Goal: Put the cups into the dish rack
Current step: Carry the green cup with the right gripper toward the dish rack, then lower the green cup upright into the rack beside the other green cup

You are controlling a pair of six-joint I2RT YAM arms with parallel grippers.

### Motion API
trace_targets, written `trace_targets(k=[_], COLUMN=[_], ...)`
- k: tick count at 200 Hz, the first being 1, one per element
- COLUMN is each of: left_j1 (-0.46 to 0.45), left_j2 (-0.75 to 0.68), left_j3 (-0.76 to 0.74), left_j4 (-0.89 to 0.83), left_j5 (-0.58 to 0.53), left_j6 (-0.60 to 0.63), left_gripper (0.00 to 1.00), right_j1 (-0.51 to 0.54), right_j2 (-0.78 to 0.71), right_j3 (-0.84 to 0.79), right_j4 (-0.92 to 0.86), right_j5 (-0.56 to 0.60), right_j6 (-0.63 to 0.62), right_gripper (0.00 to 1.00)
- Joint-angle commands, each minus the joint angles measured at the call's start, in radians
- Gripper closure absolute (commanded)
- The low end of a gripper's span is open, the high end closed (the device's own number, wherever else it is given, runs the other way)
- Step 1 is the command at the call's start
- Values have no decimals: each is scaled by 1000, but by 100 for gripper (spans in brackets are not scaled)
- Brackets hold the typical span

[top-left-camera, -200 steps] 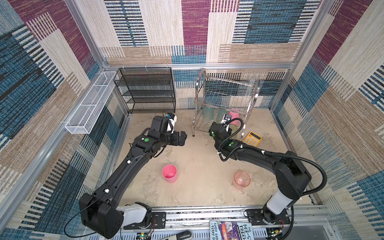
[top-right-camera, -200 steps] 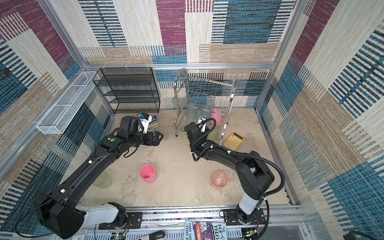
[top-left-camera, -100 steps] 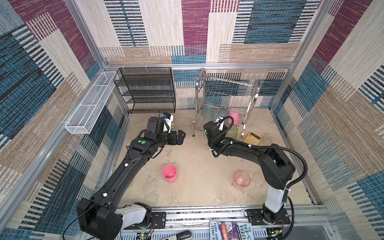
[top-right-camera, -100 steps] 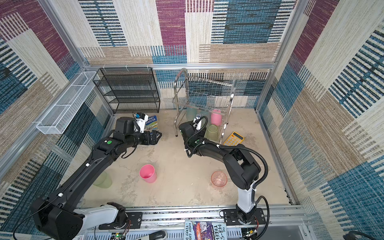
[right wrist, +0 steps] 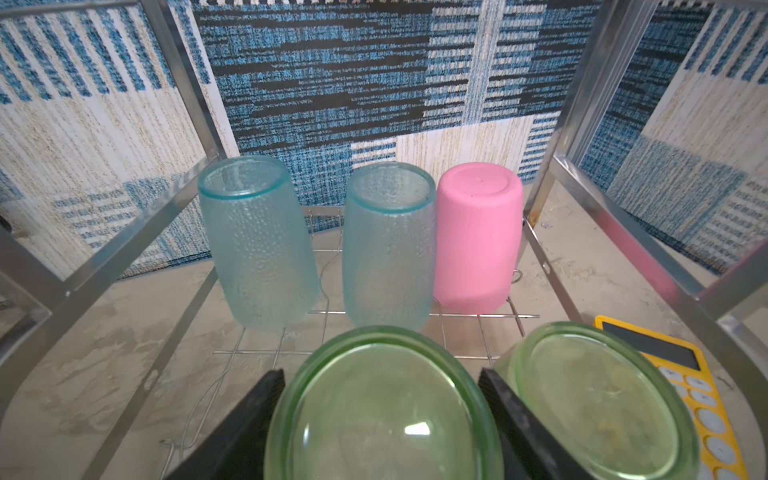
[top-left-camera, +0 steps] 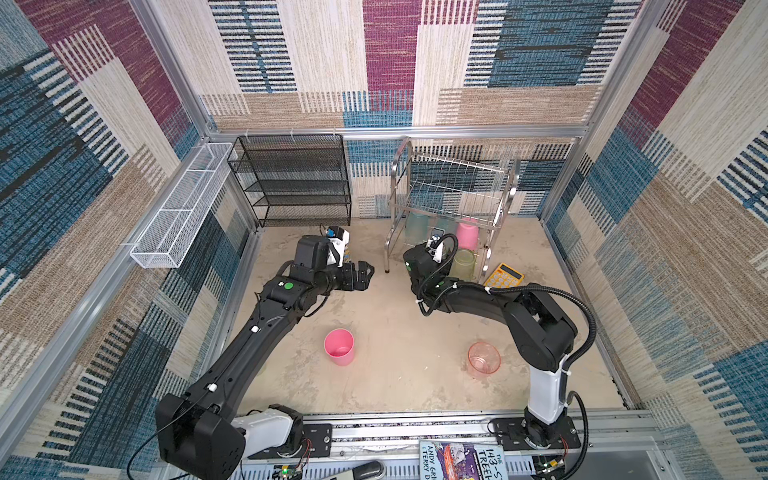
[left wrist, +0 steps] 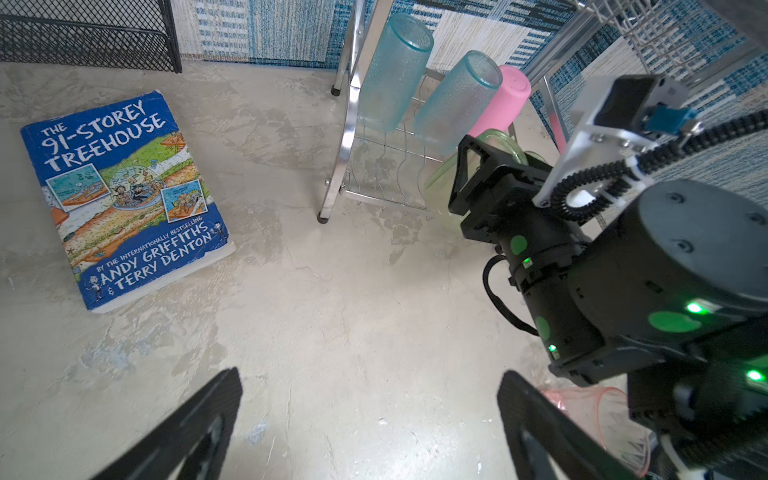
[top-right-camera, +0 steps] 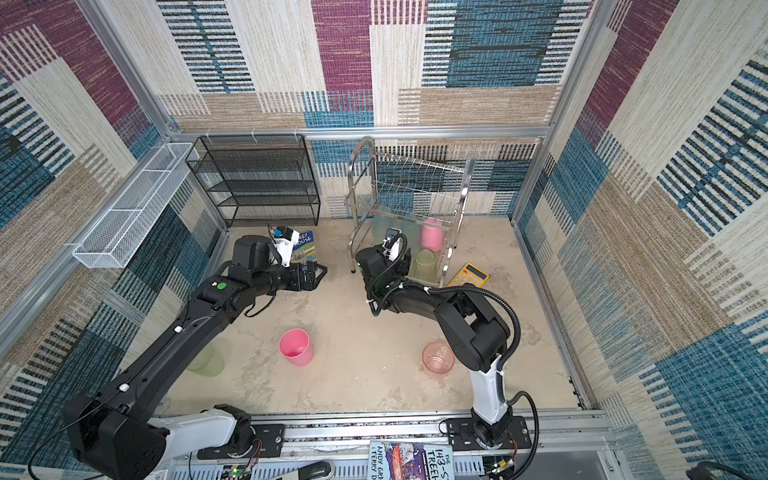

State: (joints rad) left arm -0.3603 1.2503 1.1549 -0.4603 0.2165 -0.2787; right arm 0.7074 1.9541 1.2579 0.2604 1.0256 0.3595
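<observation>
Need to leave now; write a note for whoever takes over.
Left tool: open, empty, above the table.
Right tool: shut on a see-through yellow-green plastic tumbler, upside down at the lower tier of the shiny steel wire dish rack.
Racked: two see-through teal tumblers, opaque pink tumbler, second yellow-green tumbler.
Left: release it, then load the loose pink tumbler, salmon-pink tumbler and third yellow-green tumbler.

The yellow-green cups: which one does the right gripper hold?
The yellow-green cup clasped by the right gripper, base toward the wrist camera. Its neighbour stands free beside the calculator; the third sits outside the rack.
</observation>
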Motion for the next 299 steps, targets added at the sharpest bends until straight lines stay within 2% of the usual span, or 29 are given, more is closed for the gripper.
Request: trace_targets(k=[1,217,299], left_j1=[0,-2,-2], left_j2=[0,22,38], left_j3=[-4,-12,-12], left_j4=[24,34,31], left_j5=[11,30,30], left_j6=[-39,-48,-48], left_gripper=[0,0,0], right_j1=[1,-48,-65], right_j2=[14,75,117], right_j3=[14,49,60], right_j4=[58,192,213], right_j5=[35,60,54], right_j6=[-12,-135,-140], right_gripper=[37,37,37])
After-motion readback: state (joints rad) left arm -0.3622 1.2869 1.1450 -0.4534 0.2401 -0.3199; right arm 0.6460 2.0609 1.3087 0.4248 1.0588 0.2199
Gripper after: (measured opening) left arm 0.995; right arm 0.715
